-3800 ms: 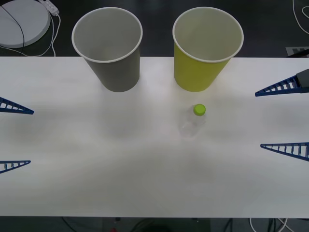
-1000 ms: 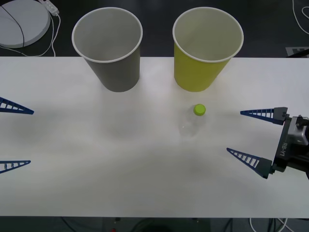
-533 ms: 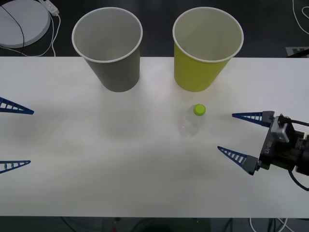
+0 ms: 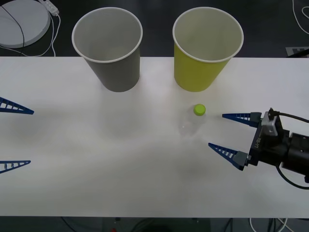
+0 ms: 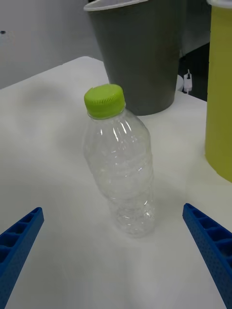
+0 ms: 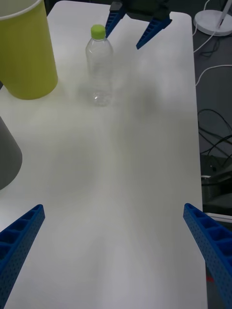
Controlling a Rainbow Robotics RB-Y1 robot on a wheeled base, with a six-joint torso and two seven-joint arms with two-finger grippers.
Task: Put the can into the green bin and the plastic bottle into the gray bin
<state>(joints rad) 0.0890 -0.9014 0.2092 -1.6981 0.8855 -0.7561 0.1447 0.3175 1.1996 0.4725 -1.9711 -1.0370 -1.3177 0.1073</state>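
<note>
The plastic bottle stands upright on the white table, clear with a lime-green cap, just in front of the green bin. The gray bin stands to the left of the green one at the table's back. My right gripper is open, a short way to the bottle's right, its fingers pointing at it. The right wrist view shows the bottle upright ahead of the open fingers, apart from them. My left gripper waits open at the table's left edge. No can is in view.
A white round lamp base with cables lies on the dark floor behind the table's left corner. The left wrist view looks across bare table toward the bottle and the right gripper.
My right arm has come in from the right edge toward the bottle, fingers still open. The bottle, both bins and the left arm have not moved.
</note>
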